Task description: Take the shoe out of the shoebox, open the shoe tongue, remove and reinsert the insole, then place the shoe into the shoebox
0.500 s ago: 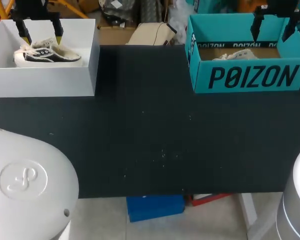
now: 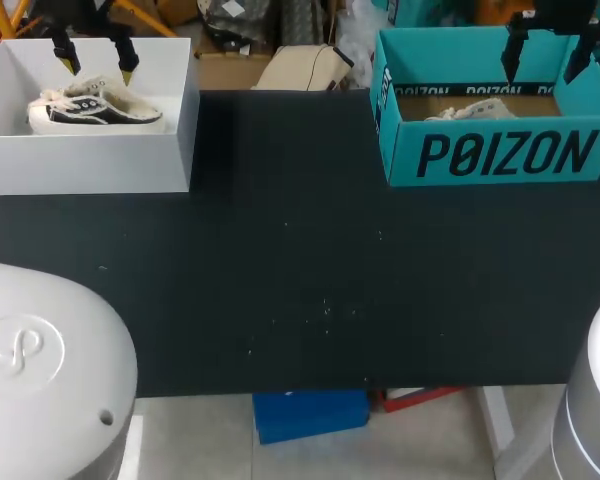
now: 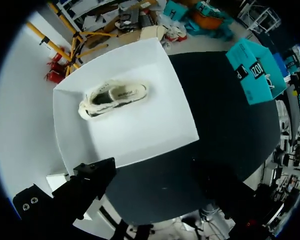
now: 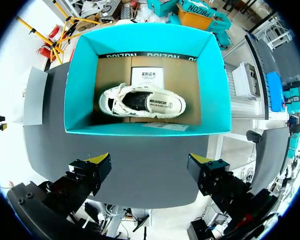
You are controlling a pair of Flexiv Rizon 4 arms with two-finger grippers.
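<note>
A black-and-cream shoe stands upright in the white shoebox at the table's far left. My left gripper hangs open above it, with nothing between the fingers. From the left wrist the shoe lies in the white box, well ahead of the gripper. A white shoe lies in the teal shoebox at the far right. My right gripper hovers open above that box. In the right wrist view the white shoe lies ahead of the open gripper.
The black table top stretches between the two boxes. A white paper card lies on the teal box's floor behind the shoe. The teal box also shows far off in the left wrist view.
My left gripper has risen a little and drawn back above the white box, still open. The right arm and both shoes have not moved.
</note>
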